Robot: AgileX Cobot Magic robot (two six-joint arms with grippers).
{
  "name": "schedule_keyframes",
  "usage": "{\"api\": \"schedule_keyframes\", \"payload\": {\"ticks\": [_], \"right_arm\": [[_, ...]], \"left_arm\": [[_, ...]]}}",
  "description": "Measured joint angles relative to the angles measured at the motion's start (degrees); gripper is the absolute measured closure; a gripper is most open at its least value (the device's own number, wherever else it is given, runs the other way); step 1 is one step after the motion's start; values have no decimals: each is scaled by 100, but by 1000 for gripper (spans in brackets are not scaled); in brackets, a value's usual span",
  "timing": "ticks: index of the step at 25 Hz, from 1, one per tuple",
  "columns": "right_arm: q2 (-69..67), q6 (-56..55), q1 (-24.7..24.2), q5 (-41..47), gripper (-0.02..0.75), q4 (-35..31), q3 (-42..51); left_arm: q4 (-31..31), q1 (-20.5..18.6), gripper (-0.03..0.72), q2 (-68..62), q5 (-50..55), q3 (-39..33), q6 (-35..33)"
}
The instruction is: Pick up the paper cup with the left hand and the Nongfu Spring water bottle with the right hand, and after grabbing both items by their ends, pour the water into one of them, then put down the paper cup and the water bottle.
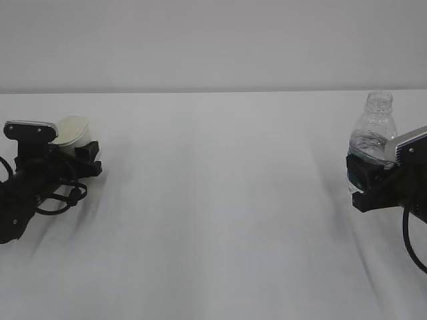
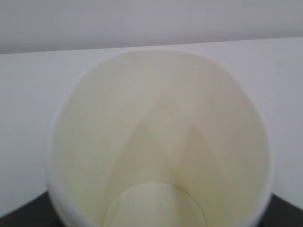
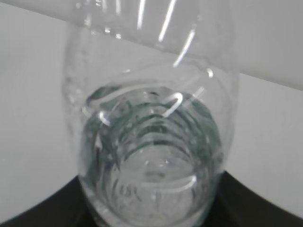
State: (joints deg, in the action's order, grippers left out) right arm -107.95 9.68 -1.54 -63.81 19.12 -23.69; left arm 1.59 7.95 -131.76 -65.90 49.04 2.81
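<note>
A wide white worktop carries everything. At its right edge the black right hand is clamped around the lower body of the small clear ribbed plastic water bottle, upright and capless, with clear water inside. At the left, the black left hand grips the cream paper cup.

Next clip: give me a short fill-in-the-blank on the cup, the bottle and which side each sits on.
1. In the exterior view, the paper cup sits at the far ____ of the table.
2. The water bottle has no ____ on its neck.
3. In the left wrist view, the inside of the cup looks ____.
4. The taller of the two items is the ____.

Missing words: left; cap; empty; bottle
</note>
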Motion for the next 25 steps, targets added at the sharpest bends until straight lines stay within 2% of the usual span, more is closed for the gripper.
{"api": "schedule_keyframes", "payload": {"ticks": [7, 15, 20, 25], "right_arm": [[0, 0, 0, 0, 383, -36, 0], [0, 0, 0, 0, 383, -59, 0], [0, 0, 0, 0, 383, -109, 0], [0, 0, 0, 0, 383, -122, 0]], "left_arm": [[873, 0, 242, 0, -13, 0, 0], [1770, 0, 255, 269, -26, -400, 12], [2766, 45, 260, 474, -16, -423, 462], [3585, 279, 272, 630, -16, -425, 791]]}}
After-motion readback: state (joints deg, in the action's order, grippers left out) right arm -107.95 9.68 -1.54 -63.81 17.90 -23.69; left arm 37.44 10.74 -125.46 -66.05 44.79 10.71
